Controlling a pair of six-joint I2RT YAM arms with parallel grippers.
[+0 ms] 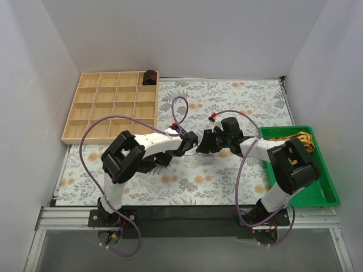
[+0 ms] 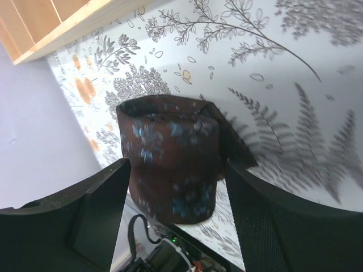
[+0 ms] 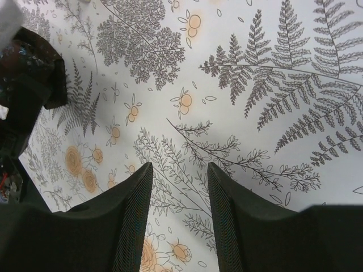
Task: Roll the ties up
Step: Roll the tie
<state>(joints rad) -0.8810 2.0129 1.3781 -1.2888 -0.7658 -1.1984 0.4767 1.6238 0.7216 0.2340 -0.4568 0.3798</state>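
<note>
floral cloth (image 1: 238, 102) is lying flat beneath everything. the wooden tray (image 1: 74, 116) is holding one dark roll (image 1: 150, 76) in its far right corner, the green bin (image 1: 323, 187) a yellow tie (image 1: 295, 139). our left gripper (image 2: 177, 170) is standing open around a dark rolled tie (image 2: 164, 130) on the cloth; our right gripper (image 3: 177, 170) is hovering open, empty.

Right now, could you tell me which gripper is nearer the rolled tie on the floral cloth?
The left gripper: fingers either side of the rolled tie; right gripper well off to the right.
</note>
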